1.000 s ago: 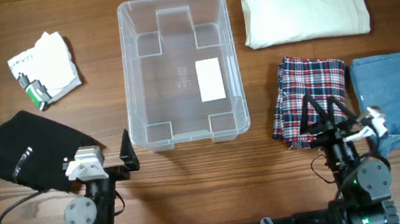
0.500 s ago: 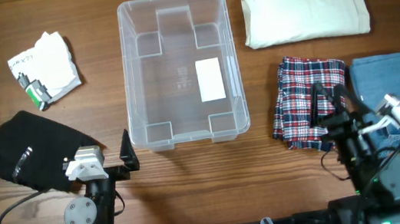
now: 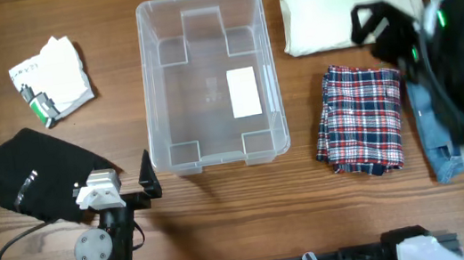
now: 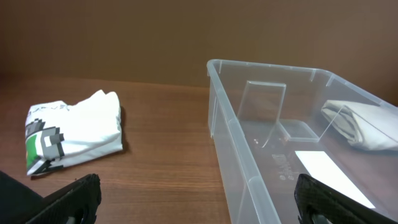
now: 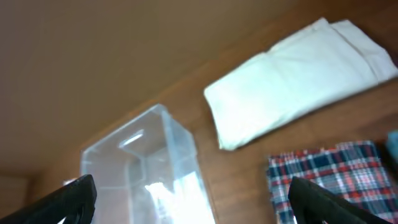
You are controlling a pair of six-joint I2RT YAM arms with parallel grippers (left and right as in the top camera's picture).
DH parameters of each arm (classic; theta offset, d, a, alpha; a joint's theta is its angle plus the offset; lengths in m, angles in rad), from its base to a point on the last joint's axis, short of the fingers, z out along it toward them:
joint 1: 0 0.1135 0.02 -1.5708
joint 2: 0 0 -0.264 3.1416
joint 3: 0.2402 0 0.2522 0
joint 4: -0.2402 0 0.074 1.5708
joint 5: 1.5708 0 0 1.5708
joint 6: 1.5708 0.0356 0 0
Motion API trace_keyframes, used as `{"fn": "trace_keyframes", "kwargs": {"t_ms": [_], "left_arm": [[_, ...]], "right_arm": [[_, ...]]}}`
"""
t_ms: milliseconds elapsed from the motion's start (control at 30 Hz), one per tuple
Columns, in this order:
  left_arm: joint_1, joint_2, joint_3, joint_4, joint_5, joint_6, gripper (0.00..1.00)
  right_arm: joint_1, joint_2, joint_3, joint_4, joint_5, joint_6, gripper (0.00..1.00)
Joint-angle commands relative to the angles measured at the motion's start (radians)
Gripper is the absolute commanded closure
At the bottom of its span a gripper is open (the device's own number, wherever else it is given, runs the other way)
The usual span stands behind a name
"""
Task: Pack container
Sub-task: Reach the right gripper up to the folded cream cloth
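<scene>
The clear container stands empty at the table's middle, with a white label on its base. It also shows in the left wrist view and, blurred, in the right wrist view. My left gripper rests near the front left, open and empty, with the container's near left corner just ahead to its right. My right gripper is raised high over the right side, open and empty, above the cream folded cloth and the plaid cloth.
A black garment lies at front left beside my left arm. A white printed shirt lies at far left. A blue denim piece lies right of the plaid cloth, mostly hidden by my right arm.
My right arm has risen from the front right, by the plaid and denim cloths, and swung towards the far side, now high near the cream cloth. The left arm has not moved.
</scene>
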Motion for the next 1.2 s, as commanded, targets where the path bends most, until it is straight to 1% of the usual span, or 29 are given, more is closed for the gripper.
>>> {"fn": "trace_keyframes", "kwargs": {"t_ms": [0, 67, 167, 200, 300, 333, 433, 500, 633, 867, 1067, 1167], "left_arm": [[0.003, -0.002, -0.006, -0.001, 0.004, 0.015, 0.0], [0.003, -0.002, -0.006, -0.001, 0.004, 0.015, 0.0], [0.003, -0.002, -0.006, -0.001, 0.004, 0.015, 0.0], [0.003, -0.002, -0.006, -0.001, 0.004, 0.015, 0.0], [0.003, -0.002, -0.006, -0.001, 0.004, 0.015, 0.0], [0.003, -0.002, -0.006, -0.001, 0.004, 0.015, 0.0], [0.003, -0.002, -0.006, -0.001, 0.004, 0.015, 0.0], [0.003, -0.002, -0.006, -0.001, 0.004, 0.015, 0.0], [0.003, -0.002, -0.006, -0.001, 0.004, 0.015, 0.0], [0.003, -0.002, -0.006, -0.001, 0.004, 0.015, 0.0], [0.003, -0.002, -0.006, -0.001, 0.004, 0.015, 0.0], [0.003, -0.002, -0.006, -0.001, 0.004, 0.015, 0.0]], "right_arm": [[-0.025, 0.21, 0.159, -0.05, 0.046, -0.037, 0.0], [-0.049, 0.299, 0.192, -0.036, 0.047, -0.033, 0.0], [-0.097, 0.38, 0.192, -0.008, 0.071, -0.032, 0.0], [-0.111, 0.395, 0.192, -0.008, 0.073, -0.011, 0.0], [-0.155, 0.417, 0.191, -0.031, 0.064, 0.148, 0.0], [-0.166, 0.42, 0.191, -0.037, 0.061, 0.175, 0.0], [-0.204, 0.443, 0.181, -0.016, 0.056, 0.222, 0.01], [-0.22, 0.478, 0.181, -0.006, 0.032, 0.233, 0.04], [-0.23, 0.569, 0.181, 0.009, -0.029, 0.259, 0.08], [-0.23, 0.763, 0.181, 0.059, -0.132, 0.286, 0.08], [-0.228, 0.859, 0.181, 0.094, -0.149, 0.359, 0.06], [-0.227, 0.895, 0.181, 0.14, -0.177, 0.371, 0.05]]}}
